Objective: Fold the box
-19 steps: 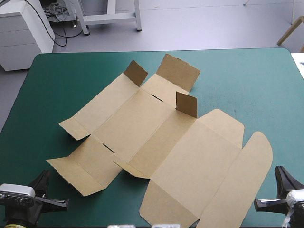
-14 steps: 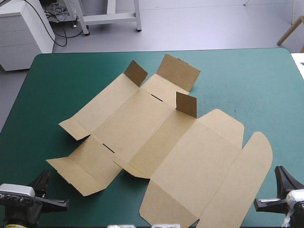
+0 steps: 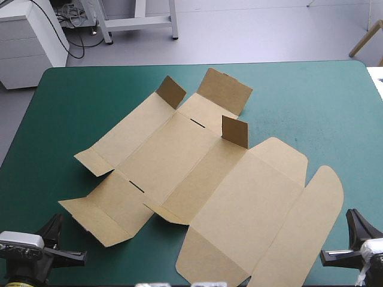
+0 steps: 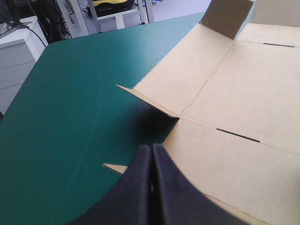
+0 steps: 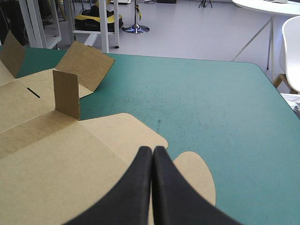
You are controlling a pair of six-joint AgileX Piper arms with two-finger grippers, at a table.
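The brown box (image 3: 203, 179) lies as a flat cut sheet across the middle of the teal-green table, with three small flaps standing up near its far end. My left gripper (image 4: 152, 151) is shut and empty, hovering over the sheet's near left corner; in the high view its black fingers (image 3: 57, 239) show at the near left edge. My right gripper (image 5: 152, 153) is shut and empty above the rounded lid flap (image 5: 194, 176), its fingers (image 3: 359, 230) at the near right. The box (image 4: 243, 103) and the box (image 5: 56, 159) fill much of each wrist view.
Bare teal-green cover (image 3: 311, 101) stretches to the far right of the sheet, and a narrower strip (image 3: 66, 107) runs along the left. The table's far edge (image 3: 203, 64) lies just beyond the raised flaps.
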